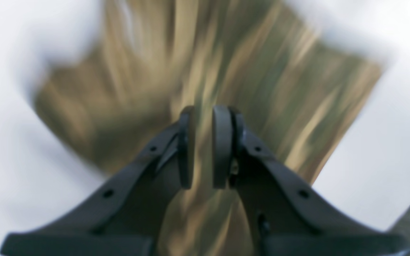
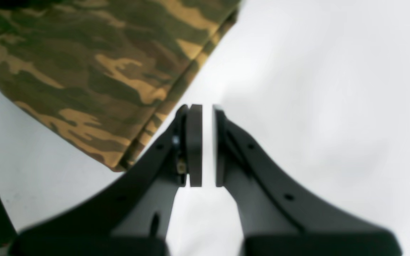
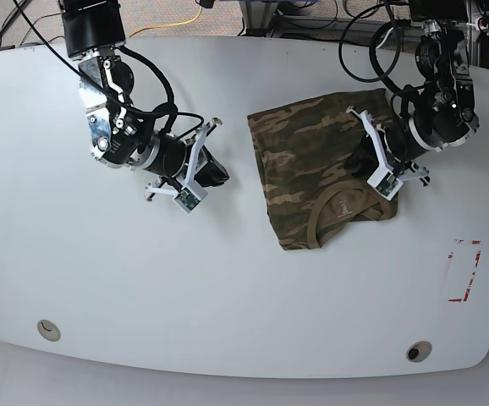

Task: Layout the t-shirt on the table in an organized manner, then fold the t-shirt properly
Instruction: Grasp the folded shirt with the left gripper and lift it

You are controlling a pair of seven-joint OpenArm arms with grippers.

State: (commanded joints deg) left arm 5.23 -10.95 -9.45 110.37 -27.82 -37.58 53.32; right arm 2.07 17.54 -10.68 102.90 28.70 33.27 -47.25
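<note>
Currently shirt [image 3: 312,161] bunched, soft, limp; grab a hem corner. Left fingers [image 1: 205,147] slightly apart over cloth, probably empty (blurred); right fingers [image 2: 205,145] slightly apart, empty.

Grey carpet [image 3: 219,10], yellow cable [image 3: 179,20]

A soft cloth t-shirt [image 3: 312,161] in dark green, brown and tan camouflage patches lies on a smooth white tabletop [image 3: 101,279] marked with a red-outlined tape rectangle [image 3: 464,271], between two black-fingered grippers.
</note>
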